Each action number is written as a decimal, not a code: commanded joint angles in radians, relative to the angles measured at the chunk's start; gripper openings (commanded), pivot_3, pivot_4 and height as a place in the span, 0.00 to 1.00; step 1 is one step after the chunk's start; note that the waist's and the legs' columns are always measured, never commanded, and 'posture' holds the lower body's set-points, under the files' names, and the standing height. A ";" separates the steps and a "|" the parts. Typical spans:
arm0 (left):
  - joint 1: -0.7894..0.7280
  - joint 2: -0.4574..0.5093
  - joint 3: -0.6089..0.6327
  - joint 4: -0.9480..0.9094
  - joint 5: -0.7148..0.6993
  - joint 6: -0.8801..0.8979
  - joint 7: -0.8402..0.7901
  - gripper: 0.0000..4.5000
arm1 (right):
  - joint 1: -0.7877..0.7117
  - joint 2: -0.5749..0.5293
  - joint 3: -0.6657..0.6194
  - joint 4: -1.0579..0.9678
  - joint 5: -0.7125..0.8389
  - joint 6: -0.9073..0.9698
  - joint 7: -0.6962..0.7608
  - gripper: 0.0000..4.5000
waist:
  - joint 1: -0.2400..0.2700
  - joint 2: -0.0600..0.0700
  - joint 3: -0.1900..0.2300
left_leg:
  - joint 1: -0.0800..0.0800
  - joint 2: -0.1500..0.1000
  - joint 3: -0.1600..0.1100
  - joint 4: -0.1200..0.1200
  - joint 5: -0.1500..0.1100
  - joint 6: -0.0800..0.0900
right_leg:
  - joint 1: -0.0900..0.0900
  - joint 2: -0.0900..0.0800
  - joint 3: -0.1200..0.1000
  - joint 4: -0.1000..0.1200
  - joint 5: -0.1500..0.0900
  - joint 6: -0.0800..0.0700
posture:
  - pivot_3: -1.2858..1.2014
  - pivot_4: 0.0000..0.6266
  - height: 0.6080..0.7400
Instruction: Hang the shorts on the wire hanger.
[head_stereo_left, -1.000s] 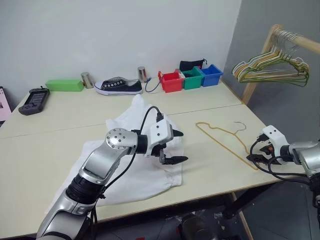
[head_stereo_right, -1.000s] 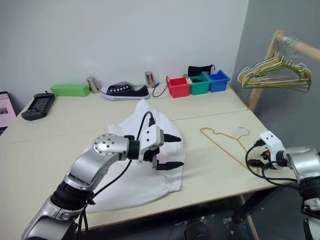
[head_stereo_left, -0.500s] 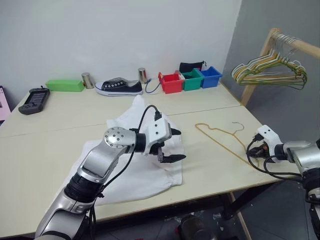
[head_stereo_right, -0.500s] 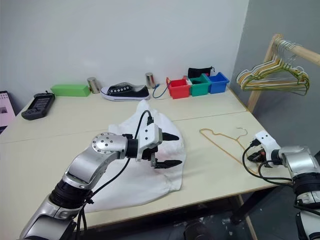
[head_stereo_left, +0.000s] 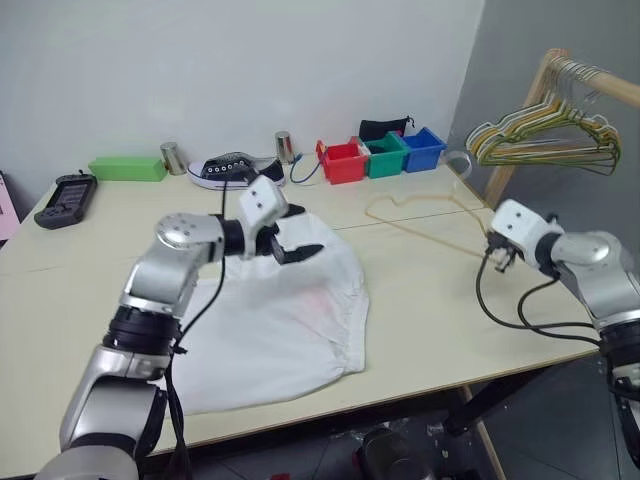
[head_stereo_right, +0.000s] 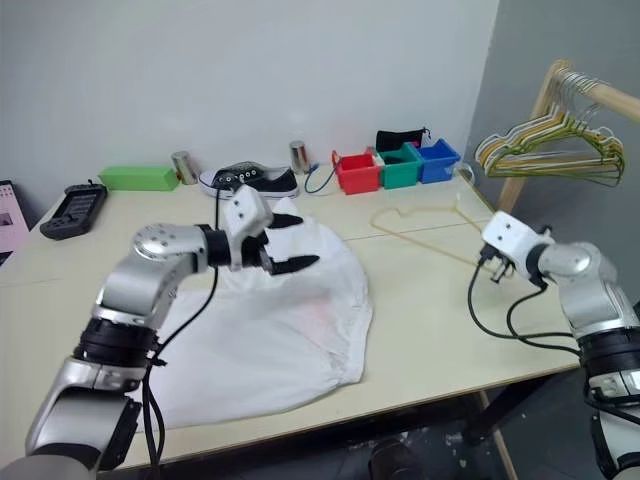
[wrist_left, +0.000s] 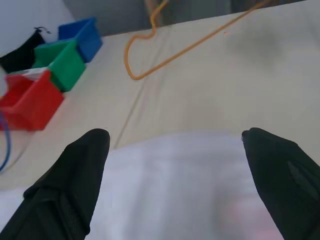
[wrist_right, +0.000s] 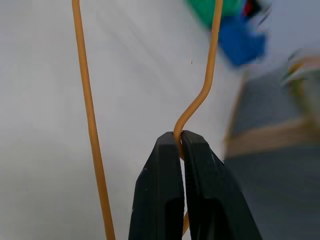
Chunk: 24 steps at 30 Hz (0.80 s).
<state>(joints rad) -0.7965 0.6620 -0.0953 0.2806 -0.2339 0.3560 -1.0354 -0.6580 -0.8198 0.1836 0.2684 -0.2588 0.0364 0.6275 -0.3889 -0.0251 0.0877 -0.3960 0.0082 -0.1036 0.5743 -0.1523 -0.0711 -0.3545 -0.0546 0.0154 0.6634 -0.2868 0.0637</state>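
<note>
right gripper (wrist_right: 181, 145): fingers are pressing together on the wire hanger (head_stereo_left: 420, 212), pinching a bend at one corner of the thin golden-tan wire; the arm is reaching in from the table's right edge.
wire hanger: is hanging off the table (head_stereo_left: 430, 300) surface, held out roughly flat from the pinched corner; the frame is stretching toward the bins, silvery hook (head_stereo_left: 458, 162) sitting at the far end near the blue bin.
left gripper (head_stereo_left: 291, 237): fingers are standing wide apart, gripping nothing; it is hovering over the far upper edge of the shorts, pointing toward the hanger.
shorts (head_stereo_left: 275, 330): are lying spread out on the near middle of the table, white cloth rumpled, a faint reddish patch showing through near the centre; cannot tell where the waistband is.
shorts vs hanger: are sitting apart, hanger to the right of the cloth, not touching it.
bins: red bin (head_stereo_left: 343, 162), green bin (head_stereo_left: 384, 156) and blue bin (head_stereo_left: 421, 150) are lining up at the far side of the table, with a black pouch (head_stereo_left: 382, 128) behind them.
shoe (head_stereo_left: 232, 171): black sneaker is resting at the far edge, partly behind the left arm.
other items: green box (head_stereo_left: 127, 168), two metal cans (head_stereo_left: 172, 158), a dark handheld device (head_stereo_left: 61, 197) at far left.
rack (head_stereo_left: 545, 95): wooden rail at right is carrying a bunch of coloured hangers (head_stereo_left: 540, 135).
</note>
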 joint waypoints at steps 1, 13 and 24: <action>-0.123 0.027 0.052 0.127 -0.038 -0.022 -0.101 1.00 | -0.081 -0.002 0.041 -0.005 -0.133 -0.271 -0.137 0.00 | 0.007 0.000 0.000 | -0.001 0.000 0.000 0.000 0.000 0.000 | 0.000 0.000 0.000 0.000 0.000 0.000 | 0.40 0.02 1.00; -0.243 0.036 -0.042 0.305 0.037 -0.076 -0.331 1.00 | -0.231 0.064 0.106 0.047 -0.311 -0.563 -0.283 0.00 | 0.030 0.000 0.000 | -0.003 -0.001 0.000 -0.001 0.000 0.000 | -0.002 -0.001 0.000 0.001 -0.001 0.001 | 0.40 0.02 1.00; -0.193 -0.009 -0.079 0.269 0.074 -0.056 -0.354 0.81 | -0.268 0.122 0.094 0.023 -0.363 -0.567 -0.290 0.00 | 0.029 0.000 0.000 | -0.002 -0.001 -0.001 0.000 0.000 0.000 | -0.002 0.000 0.001 0.002 -0.001 0.001 | 0.40 0.03 1.00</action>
<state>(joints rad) -0.9815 0.6503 -0.1717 0.5861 -0.1707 0.2991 -1.3888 -0.8888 -0.6978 0.2993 0.3280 -0.6189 -0.5340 0.3611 -0.3603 -0.0246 0.0880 -0.3983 0.0074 -0.1046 0.5741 -0.1523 -0.0715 -0.3567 -0.0549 0.0159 0.6661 -0.2878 0.0649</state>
